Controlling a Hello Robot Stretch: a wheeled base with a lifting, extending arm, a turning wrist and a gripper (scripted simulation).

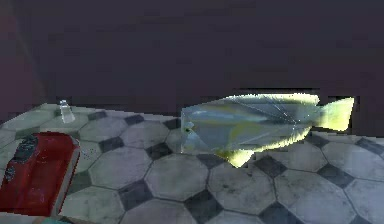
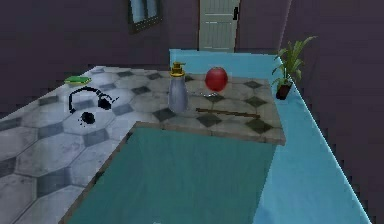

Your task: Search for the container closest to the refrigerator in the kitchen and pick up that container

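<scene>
On the tiled countertop: flat red rectangular object at the near left corner, shiny blue-and-yellow fish figure past the middle, small clear glass vessel at the far left edge. Arm side view: black headphone-shaped object nearer, grey bottle-shaped container with gold cap at the counter's inner corner, red ball just beyond it. Judgement: search unfinished, since which container lies closest to the refrigerator cannot be told; pick-up not yet done; whether the gripper's fingers grasp anything cannot be told.
</scene>
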